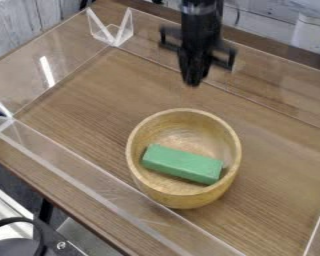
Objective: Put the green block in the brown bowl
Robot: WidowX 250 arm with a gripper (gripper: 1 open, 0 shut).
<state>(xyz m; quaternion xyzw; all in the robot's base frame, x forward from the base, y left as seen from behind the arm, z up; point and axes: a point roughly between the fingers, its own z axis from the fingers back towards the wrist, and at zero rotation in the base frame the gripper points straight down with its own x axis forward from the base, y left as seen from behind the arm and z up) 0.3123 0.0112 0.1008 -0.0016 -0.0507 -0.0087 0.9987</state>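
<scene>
The green block (183,164) lies flat inside the brown bowl (151,130), slightly tilted, its long side running from upper left to lower right. The bowl rests on the wooden table near the front. My gripper (194,80) hangs above and behind the bowl, pointing straight down, its black fingers pressed together with nothing between them. It is well clear of the bowl's rim.
A clear acrylic wall (69,165) fences the wooden table (83,100) on the left and front sides. A small clear bracket (111,28) stands at the back left corner. Open tabletop lies left of and behind the bowl.
</scene>
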